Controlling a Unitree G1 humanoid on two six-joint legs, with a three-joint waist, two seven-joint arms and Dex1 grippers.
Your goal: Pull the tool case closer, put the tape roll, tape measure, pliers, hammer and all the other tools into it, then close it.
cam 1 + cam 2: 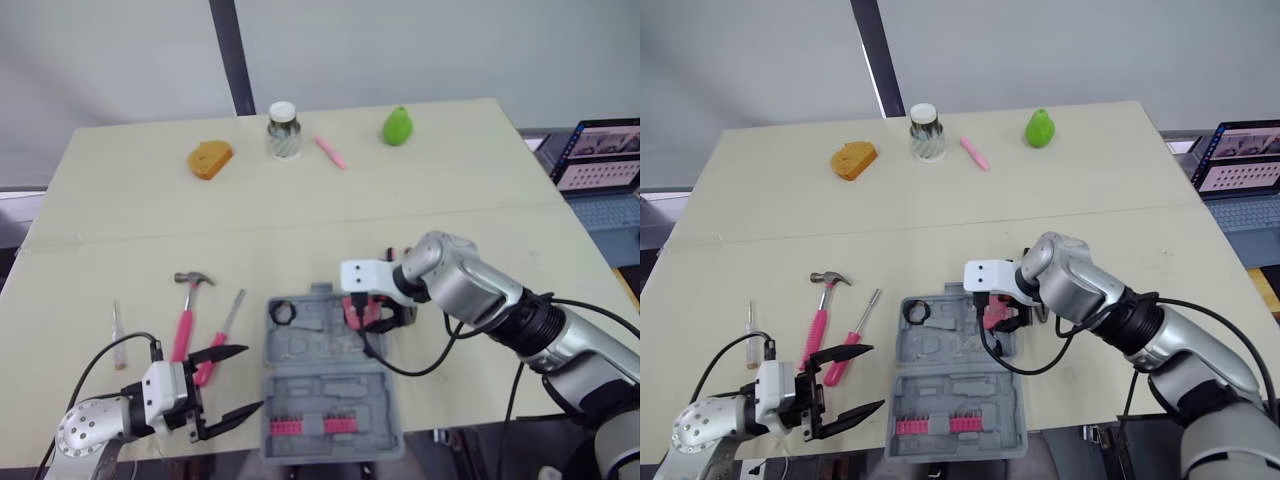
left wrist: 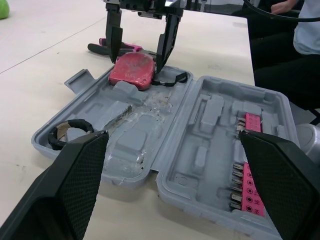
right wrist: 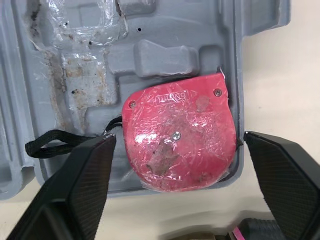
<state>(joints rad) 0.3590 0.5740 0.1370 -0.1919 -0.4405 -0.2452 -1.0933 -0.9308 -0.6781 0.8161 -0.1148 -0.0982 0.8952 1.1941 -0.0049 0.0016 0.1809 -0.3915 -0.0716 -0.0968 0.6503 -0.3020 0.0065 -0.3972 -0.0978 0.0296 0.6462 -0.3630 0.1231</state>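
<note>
A hammer (image 1: 185, 320) and screwdriver (image 1: 222, 335) are lying left of the open grey tool case (image 1: 310, 350), near the table's near edge. A jar (image 1: 283, 130) and green pear (image 1: 397, 126) are sitting at the far side. The scuffed red tape measure (image 3: 180, 137), its embossed lettering unreadable, is resting in the case's far-right pocket. The right gripper (image 2: 138, 57) is straddling it, fingers spread. The left gripper (image 1: 250, 378) is hovering wide open.

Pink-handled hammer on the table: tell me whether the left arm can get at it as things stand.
Probably yes. The pink-handled hammer lies on bare table just ahead of the open left gripper, with nothing on top of it. The pink-handled screwdriver lies close alongside, so the grasp may crowd it.
</note>
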